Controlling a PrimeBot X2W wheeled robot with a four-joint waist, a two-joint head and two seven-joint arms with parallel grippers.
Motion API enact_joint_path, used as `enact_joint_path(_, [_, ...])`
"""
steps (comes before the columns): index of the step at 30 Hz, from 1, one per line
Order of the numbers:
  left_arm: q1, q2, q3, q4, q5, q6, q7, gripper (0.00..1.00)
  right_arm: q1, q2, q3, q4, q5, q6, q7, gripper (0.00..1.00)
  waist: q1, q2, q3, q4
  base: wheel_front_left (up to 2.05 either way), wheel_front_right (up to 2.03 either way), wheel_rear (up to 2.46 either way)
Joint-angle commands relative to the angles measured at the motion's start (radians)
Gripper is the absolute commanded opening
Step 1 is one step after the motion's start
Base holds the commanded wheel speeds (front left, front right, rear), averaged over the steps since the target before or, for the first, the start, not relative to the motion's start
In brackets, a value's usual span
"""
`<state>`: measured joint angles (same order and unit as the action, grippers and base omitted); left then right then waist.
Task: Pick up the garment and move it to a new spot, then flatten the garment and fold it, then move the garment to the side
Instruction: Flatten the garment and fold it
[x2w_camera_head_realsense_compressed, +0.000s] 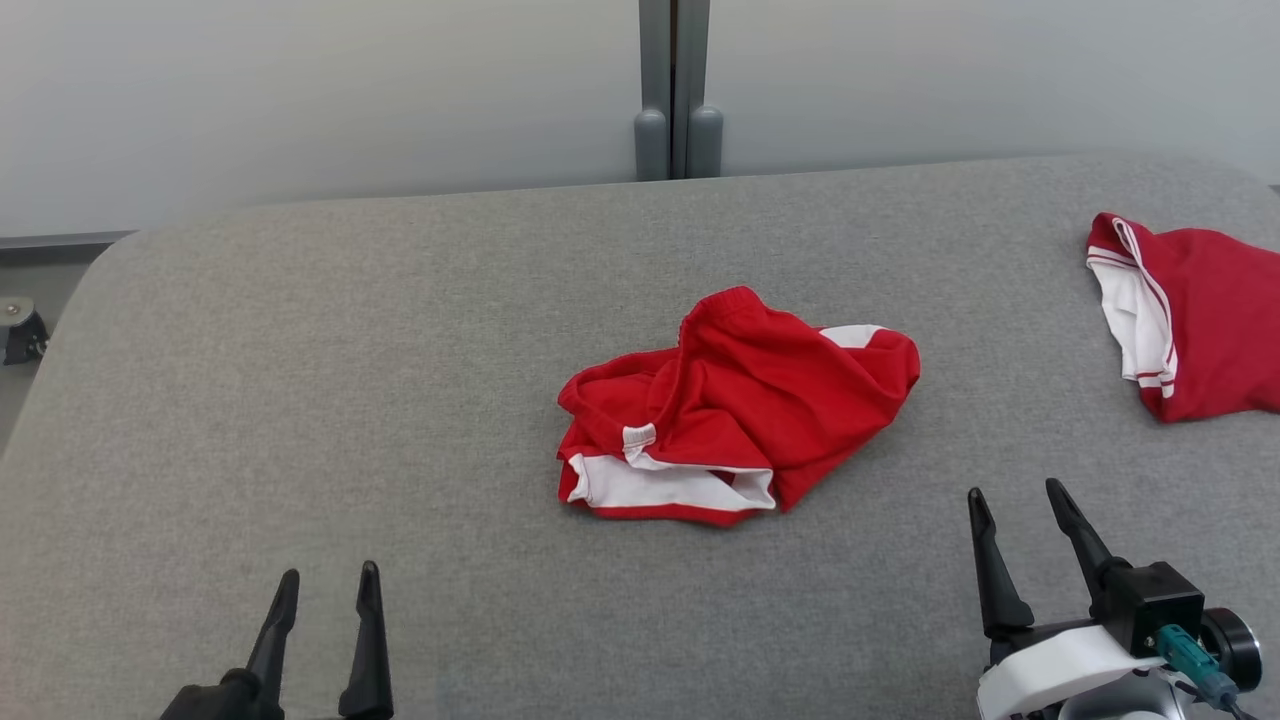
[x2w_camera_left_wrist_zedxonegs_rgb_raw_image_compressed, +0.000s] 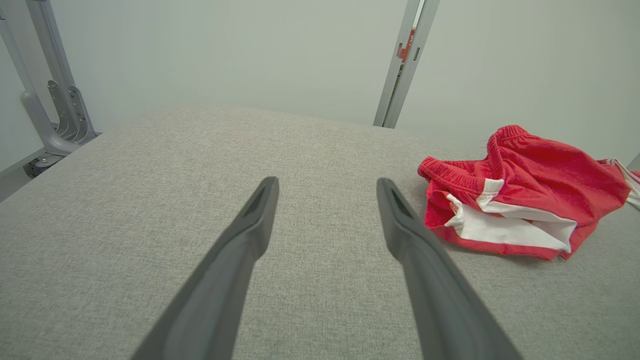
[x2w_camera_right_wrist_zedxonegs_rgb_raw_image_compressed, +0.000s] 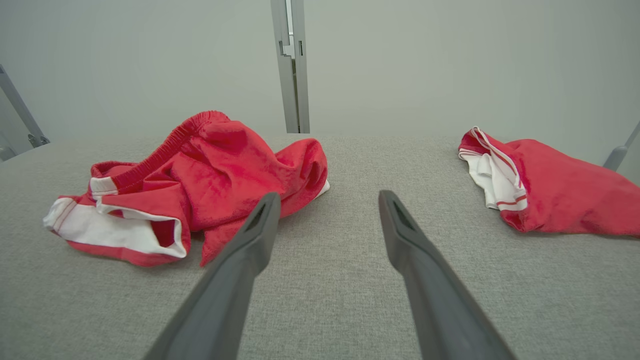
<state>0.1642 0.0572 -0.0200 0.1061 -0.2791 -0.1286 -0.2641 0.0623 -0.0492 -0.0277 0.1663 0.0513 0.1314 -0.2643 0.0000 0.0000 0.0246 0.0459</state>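
Your garment (x2w_camera_head_realsense_compressed: 735, 410) lies crumpled at the counter's (x2w_camera_head_realsense_compressed: 400, 350) middle, untouched. The left tool (x2w_camera_head_realsense_compressed: 330, 572) and right tool (x2w_camera_head_realsense_compressed: 1015, 490) hover over the counter's near edge, fingers apart, likely staged for the first pick.

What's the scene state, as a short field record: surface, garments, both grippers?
surface: grey fabric-covered table
target: red shorts, crumpled, white trim, mid-table
other item: red and white garment, at table's right edge, apart from the shorts
left gripper: open, empty, clear of the shorts
right gripper: open, empty, nearer the shorts, not touching
stage: pickup not yet begun
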Motion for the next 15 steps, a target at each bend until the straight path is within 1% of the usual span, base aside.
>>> enact_joint_path(1, [-0.005,0.008,-0.015,-0.004,0.011,-0.004,0.0,1.0,-0.003,-0.003,0.003,0.002,0.005,-0.002,0.0,1.0,0.0,0.0,0.001,-0.01,0.0,0.0,0.0])
enact_joint_path(5, [-0.085,0.04,-0.1,-0.019,0.004,-0.004,0.0,1.0,-0.028,-0.003,0.018,0.001,-0.001,-0.002,0.0,1.0,0.0,0.0,0.012,-0.039,0.0,0.0,0.0])
enact_joint_path(7, [-0.137,0.065,-0.164,-0.006,0.001,-0.004,0.0,1.0,-0.036,-0.003,0.027,-0.004,0.002,-0.002,0.0,1.0,0.0,0.0,0.019,-0.058,0.0,0.0,0.0])
enact_joint_path(10, [-0.245,0.109,-0.284,0.066,-0.012,-0.004,0.007,1.0,-0.039,-0.003,0.036,-0.003,0.011,-0.002,0.0,1.0,0.0,0.0,0.025,-0.086,0.0,0.0,0.0])
enact_joint_path(11, [-0.287,0.121,-0.321,0.09,-0.016,-0.004,0.026,1.0,-0.039,-0.003,0.039,-0.003,0.014,-0.002,0.0,1.0,0.0,0.0,0.027,-0.094,0.0,0.0,0.0])
enact_joint_path(15, [-0.458,0.174,-0.466,0.182,-0.039,-0.003,0.155,1.0,-0.034,-0.002,0.052,0.001,0.026,-0.002,0.0,1.0,0.0,0.0,0.039,-0.125,0.0,0.0,0.0])
